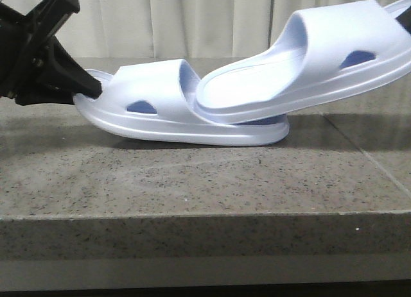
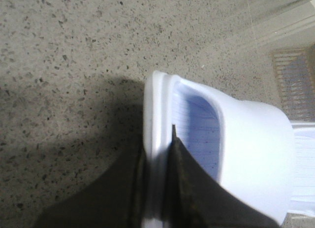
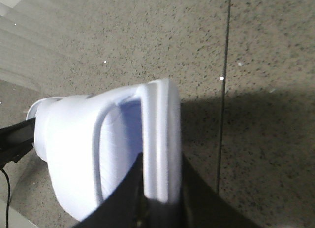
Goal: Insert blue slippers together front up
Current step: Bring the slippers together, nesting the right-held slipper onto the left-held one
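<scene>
Two pale lavender-blue slippers show in the front view. The left slipper (image 1: pixel 160 111) rests on the stone table (image 1: pixel 192 181), its left end lifted. My left gripper (image 1: pixel 87 86) is shut on that end's sole; in the left wrist view the fingers (image 2: pixel 184 179) clamp the sole edge (image 2: pixel 156 139). The right slipper (image 1: pixel 308 59) is tilted, its lower end pushed into the left slipper's opening. My right gripper is at the front view's right edge, barely seen; in the right wrist view it (image 3: pixel 160 188) is shut on the sole rim (image 3: pixel 160 139) of the right slipper.
The speckled stone table has a front edge (image 1: pixel 192 213) close to the camera. A seam line (image 3: pixel 224 90) runs across the stone. A pale curtain (image 1: pixel 192 21) hangs behind. A ribbed mat or grate (image 2: pixel 295 82) lies beyond the table.
</scene>
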`<state>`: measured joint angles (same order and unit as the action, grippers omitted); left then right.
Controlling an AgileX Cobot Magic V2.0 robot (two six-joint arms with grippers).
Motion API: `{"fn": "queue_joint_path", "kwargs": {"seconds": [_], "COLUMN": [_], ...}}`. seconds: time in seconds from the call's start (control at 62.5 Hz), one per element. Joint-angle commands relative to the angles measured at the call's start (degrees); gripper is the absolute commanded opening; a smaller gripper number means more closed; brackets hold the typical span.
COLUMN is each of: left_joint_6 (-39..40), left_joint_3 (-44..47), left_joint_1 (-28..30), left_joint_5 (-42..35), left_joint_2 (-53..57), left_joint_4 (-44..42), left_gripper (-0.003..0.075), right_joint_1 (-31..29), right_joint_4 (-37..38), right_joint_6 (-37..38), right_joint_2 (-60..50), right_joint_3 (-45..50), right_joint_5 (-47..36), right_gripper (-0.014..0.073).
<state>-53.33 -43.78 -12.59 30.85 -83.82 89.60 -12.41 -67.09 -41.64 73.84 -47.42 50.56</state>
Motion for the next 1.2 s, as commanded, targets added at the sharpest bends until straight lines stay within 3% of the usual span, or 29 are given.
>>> {"fn": "queue_joint_path", "kwargs": {"seconds": [0.0, 0.32, 0.48, 1.056, 1.184], "left_joint_6": [-0.4, -0.5, -0.6, -0.6, -0.6], "left_joint_3": [-1.3, -1.3, -1.3, -1.3, -1.3], "left_joint_1": [-0.5, -4.3, -5.2, -5.2, -5.2], "left_joint_5": [0.4, -1.3, -1.3, -1.2, -1.2], "left_joint_2": [1.5, -0.4, -1.0, -1.0, -1.0], "left_joint_4": [2.3, 2.7, 2.7, 2.7, 2.7], "left_gripper": [-0.002, -0.002, -0.002, -0.002, -0.002], "right_joint_1": [3.7, 20.3, 24.7, 24.9, 24.2], "right_joint_4": [-4.3, -9.1, -9.4, -9.4, -9.4], "right_joint_6": [-0.9, -0.9, -1.0, -3.7, -5.1], "right_joint_2": [1.0, 10.1, 12.2, 12.2, 11.6], "right_joint_3": [-1.3, -1.6, -1.6, -1.7, -1.7], "right_joint_5": [-3.5, -9.5, -12.4, -13.6, -13.5], "right_gripper": [-0.0067, -0.0067, -0.0067, -0.0066, -0.0007]}}
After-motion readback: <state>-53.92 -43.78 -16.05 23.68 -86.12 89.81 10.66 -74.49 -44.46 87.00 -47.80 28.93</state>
